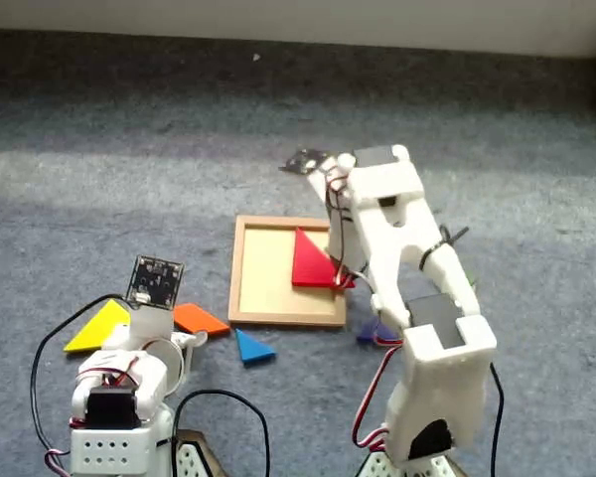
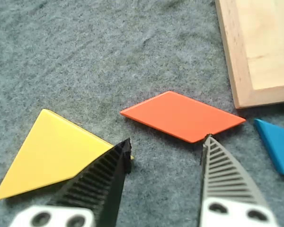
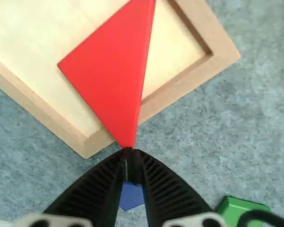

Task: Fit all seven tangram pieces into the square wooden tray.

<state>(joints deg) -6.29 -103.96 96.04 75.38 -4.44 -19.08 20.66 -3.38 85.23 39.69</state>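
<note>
The square wooden tray [image 1: 236, 278] lies at the table's middle. A big red triangle [image 1: 311, 260] rests over its right side, one corner sticking out across the rim [image 3: 213, 52]. My right gripper [image 3: 129, 158] is shut on that corner of the red triangle [image 3: 113, 71]. To the left of the tray, my left gripper [image 2: 168, 144] hangs open just above the carpet, with an orange parallelogram [image 2: 182, 116] just beyond its fingertips and a yellow triangle [image 2: 52, 151] beside one finger. A small blue triangle [image 2: 277, 142] lies near the tray's front corner [image 2: 236, 71].
A small purple piece [image 3: 131, 196] lies on the carpet under the right gripper's fingers, and a green piece [image 3: 239, 208] sits beside it. The right arm [image 1: 417, 288] stretches along the tray's right side. Grey carpet [image 1: 129, 179] lies bare behind and left of the tray.
</note>
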